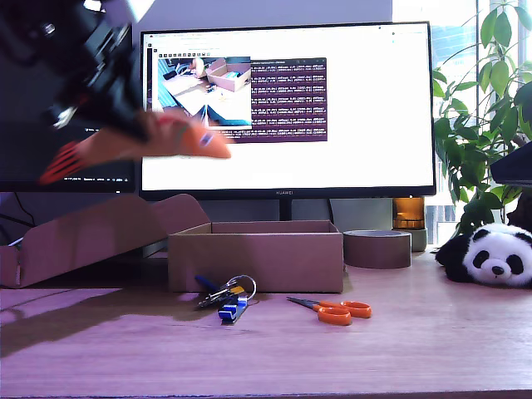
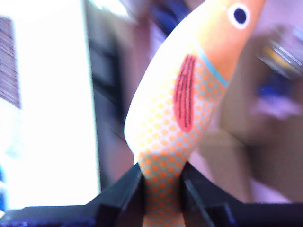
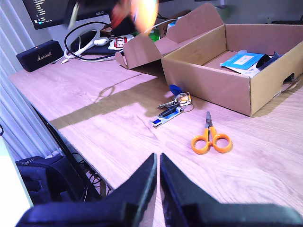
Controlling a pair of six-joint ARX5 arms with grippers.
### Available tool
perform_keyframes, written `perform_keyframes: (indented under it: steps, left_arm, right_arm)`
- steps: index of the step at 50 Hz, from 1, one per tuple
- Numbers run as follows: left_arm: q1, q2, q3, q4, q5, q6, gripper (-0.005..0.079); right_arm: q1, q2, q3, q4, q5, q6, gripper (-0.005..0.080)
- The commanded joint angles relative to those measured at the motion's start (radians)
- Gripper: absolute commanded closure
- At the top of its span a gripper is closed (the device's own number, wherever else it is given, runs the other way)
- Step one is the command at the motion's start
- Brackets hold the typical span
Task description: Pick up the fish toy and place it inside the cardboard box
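your first tool (image 2: pixel 163 189) is clamped on the fish toy (image 1: pixel 141 141), high at 10 o'clock of the cardboard box (image 1: pixel 256 258) to clear its wall. second tool (image 3: pixel 157 182) together, idle.

One fish toy (image 1: pixel 141 143), one cardboard box (image 1: pixel 256 256), one pair of scissors (image 1: pixel 334 310) (orange-handled), one panda (image 1: pixel 490 256).
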Motion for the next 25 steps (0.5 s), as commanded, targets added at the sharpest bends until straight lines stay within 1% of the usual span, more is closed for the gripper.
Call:
perform_keyframes:
  steps: [1, 12, 16, 20, 25]
  left_arm:
    - [-0.002, 0.009, 0.014, 0.069, 0.041, 0.008, 0.0697]
    - [-0.001, 0.093, 0.015, 0.261, 0.122, 0.012, 0.0706]
    - [-0.001, 0.131, 0.016, 0.332, 0.16, 0.037, 0.0705]
    - [-0.001, 0.171, 0.016, 0.406, 0.179, 0.058, 0.0705]
    - [-0.001, 0.225, 0.021, 0.486, 0.2, 0.059, 0.0704]
  right_arm:
    - [0.002, 0.002, -0.013, 0.004, 0.0, -0.005, 0.0765]
    - [0.002, 0.002, -0.013, 0.0, 0.0, -0.005, 0.0765]
    - [0.002, 0.002, -0.013, -0.005, 0.0, -0.005, 0.0765]
    - [0.002, 0.002, -0.013, -0.01, 0.0, -0.005, 0.0765]
    - [0.002, 0.002, -0.013, -0.011, 0.0, 0.002, 0.0765]
